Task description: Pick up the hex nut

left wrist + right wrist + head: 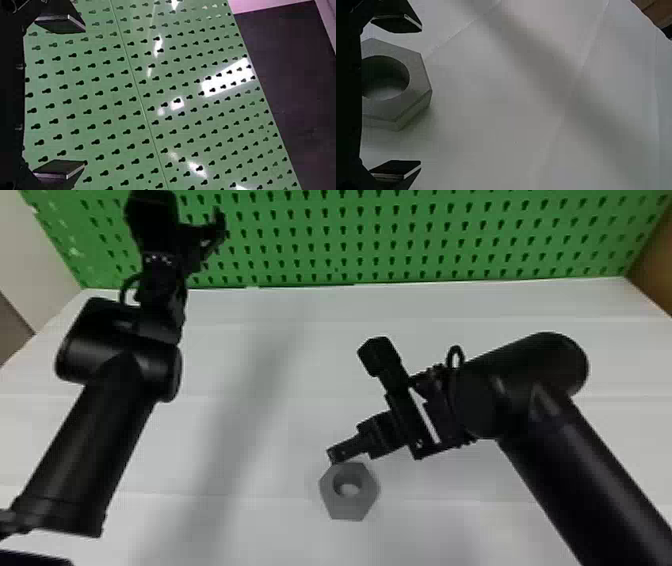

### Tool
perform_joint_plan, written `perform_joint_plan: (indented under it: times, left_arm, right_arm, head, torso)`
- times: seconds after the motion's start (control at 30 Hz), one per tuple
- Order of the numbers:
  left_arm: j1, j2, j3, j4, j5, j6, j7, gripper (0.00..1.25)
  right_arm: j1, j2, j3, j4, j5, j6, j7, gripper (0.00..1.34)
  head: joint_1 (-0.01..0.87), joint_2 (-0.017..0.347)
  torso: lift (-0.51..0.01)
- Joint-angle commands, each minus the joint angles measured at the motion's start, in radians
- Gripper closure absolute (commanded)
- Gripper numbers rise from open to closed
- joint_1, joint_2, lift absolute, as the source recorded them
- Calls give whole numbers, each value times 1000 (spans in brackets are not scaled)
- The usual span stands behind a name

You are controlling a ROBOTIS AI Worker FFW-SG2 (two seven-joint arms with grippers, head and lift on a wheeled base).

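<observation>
Hex nut: gray, lying flat on the white table, hole facing up, near side of the table, around the middle left to right. Right arm comes in from the bottom right; its right gripper is at the nut's far side, fingertips right by the edge, contact can't be told. Fingers spread wide; from the right wrist the nut appears between their two lines, nearer one finger, part of it hidden behind the gripper's dark body. Left arm is off at the table's left, reaching up toward the back; left gripper also wide, in front of the green pegboard. Pegboard stands along the table's back edge. Soft dark shadow runs across the tabletop, left of the nut.
</observation>
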Motion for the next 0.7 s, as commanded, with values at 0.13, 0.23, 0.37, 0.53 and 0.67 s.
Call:
perform_joint_plan:
  times: [0.13,0.23,0.37,0.53,0.67]
  left_arm:
    - [-5,0,0,1,-1,-2,0,88]
    - [-5,0,0,1,-1,-4,0,88]
    - [-5,0,1,1,-1,-5,0,88]
    - [-5,2,4,1,-1,-7,0,88]
    - [-5,2,9,1,-1,-8,1,88]
  right_arm:
    - [-22,4,27,61,0,1,26,98]
    - [-24,5,28,73,1,1,34,98]
    - [-22,5,21,93,1,4,36,98]
    - [-22,7,22,116,1,4,37,98]
    - [-25,8,22,136,3,4,37,98]
  head:
    - [785,140]
    - [785,140]
    - [785,140]
    - [785,140]
    - [785,140]
  torso:
    - [-92]
    - [-92]
    - [-92]
    - [-92]
    - [-92]
